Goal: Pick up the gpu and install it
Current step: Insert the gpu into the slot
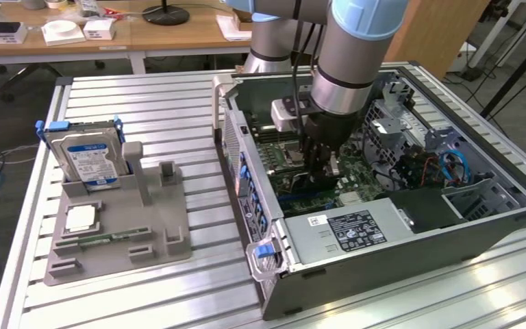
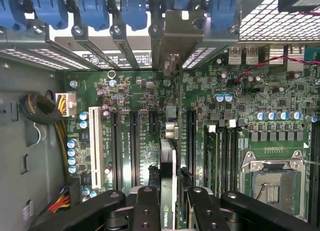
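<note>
the gripper (image 2: 167,203) is seen lowered into the open computer case (image 1: 482,226), its two black fingers (image 2: 146,211) pinching the gpu (image 2: 169,141) between them. the card is held edge-on and upright, so that in the wrist view only its thin top edge is seen running away from the fingers, with its silver metal bracket (image 2: 177,38) reaching the row of slot covers at the case wall. the card is placed over the green motherboard (image 2: 260,91), in line with the long black expansion slots (image 2: 134,141), between a black slot on one side and another on the other; whether it is already seated in a slot cannot be told. a white slot (image 2: 94,143) is seen further to one side, and an empty processor socket (image 2: 272,183) with its metal frame lies well apart on the other side.

in the exterior view the arm (image 1: 359,48) is seen coming down from above into the middle of the case, the gripper (image 1: 322,164) being close over the board. the case lies on its side on the slatted metal counter (image 1: 153,96), its side panel removed. to the exterior view's left of the case, a grey holder tray (image 1: 167,240) is set on the counter; a silver hard drive (image 1: 85,154) with a blue label and blue rails is stood upright in it, and a square chip (image 1: 80,218) and a narrow green memory stick (image 1: 107,238) are laid flat in its recesses.
</note>
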Robot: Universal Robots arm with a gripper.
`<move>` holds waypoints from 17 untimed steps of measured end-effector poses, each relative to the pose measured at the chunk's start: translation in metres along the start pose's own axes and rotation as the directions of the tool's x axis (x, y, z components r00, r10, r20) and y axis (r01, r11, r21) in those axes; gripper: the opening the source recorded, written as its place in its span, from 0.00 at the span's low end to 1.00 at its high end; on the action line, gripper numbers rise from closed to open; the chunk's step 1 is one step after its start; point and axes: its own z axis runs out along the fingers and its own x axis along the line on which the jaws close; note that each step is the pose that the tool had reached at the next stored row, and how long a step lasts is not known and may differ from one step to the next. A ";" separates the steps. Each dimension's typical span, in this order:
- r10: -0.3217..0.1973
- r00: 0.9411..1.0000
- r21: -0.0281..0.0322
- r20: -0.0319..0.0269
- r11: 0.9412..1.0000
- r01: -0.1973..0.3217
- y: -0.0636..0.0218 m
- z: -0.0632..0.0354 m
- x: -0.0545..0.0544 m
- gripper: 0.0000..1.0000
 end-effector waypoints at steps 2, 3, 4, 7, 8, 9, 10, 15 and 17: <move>0.000 1.000 0.000 0.000 1.000 0.000 0.0003 0.0007 0.000 0.26; 0.000 1.000 0.000 0.000 1.000 0.000 0.0003 0.0008 0.000 0.26; 0.000 1.000 0.000 0.000 1.000 0.000 0.0003 0.0010 0.000 0.26; 0.000 1.000 0.000 0.000 1.000 0.000 0.0003 0.0012 -0.001 0.26; 0.000 1.000 0.000 0.000 1.000 0.000 0.0004 0.0012 -0.001 0.26; 0.000 1.000 0.000 0.000 1.000 0.000 0.0003 0.0013 -0.001 0.26; 0.000 1.000 0.000 0.000 1.000 0.000 0.0003 0.0013 -0.001 0.26; 0.000 1.000 0.000 0.000 1.000 0.000 0.0003 0.0009 -0.001 0.26; 0.000 1.000 0.000 0.000 1.000 0.000 0.0003 0.0007 -0.001 0.26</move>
